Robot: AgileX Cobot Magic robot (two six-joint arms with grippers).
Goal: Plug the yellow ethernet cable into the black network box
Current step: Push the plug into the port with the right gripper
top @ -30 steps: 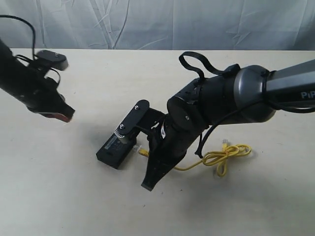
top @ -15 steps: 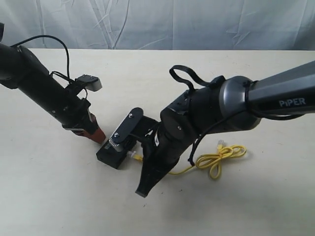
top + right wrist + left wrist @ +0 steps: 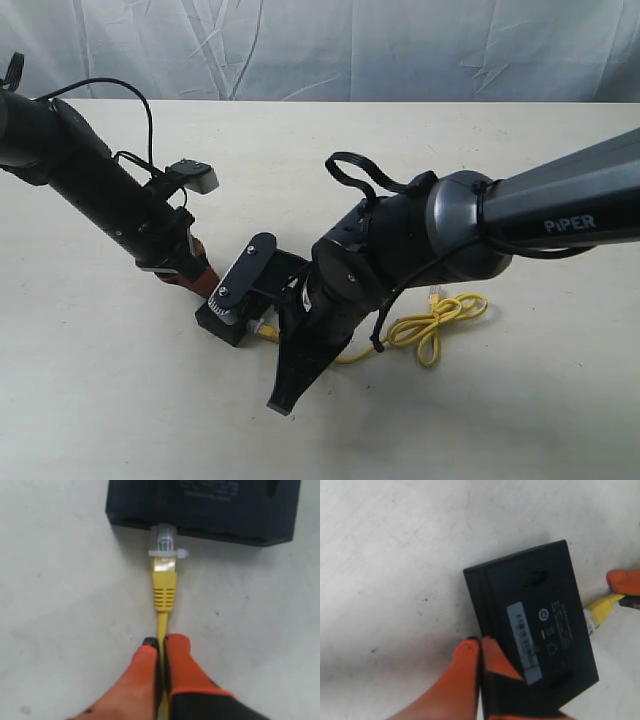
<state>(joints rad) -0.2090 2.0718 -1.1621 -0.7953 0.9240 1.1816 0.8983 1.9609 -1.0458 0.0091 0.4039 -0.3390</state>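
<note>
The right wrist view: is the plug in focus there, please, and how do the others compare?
Right wrist view: the plug of the yellow ethernet cable fairly sharp, the right gripper soft. Left wrist view: fairly sharp, but label unreadable on the black network box. Exterior view: even light, soft shadows.
</note>
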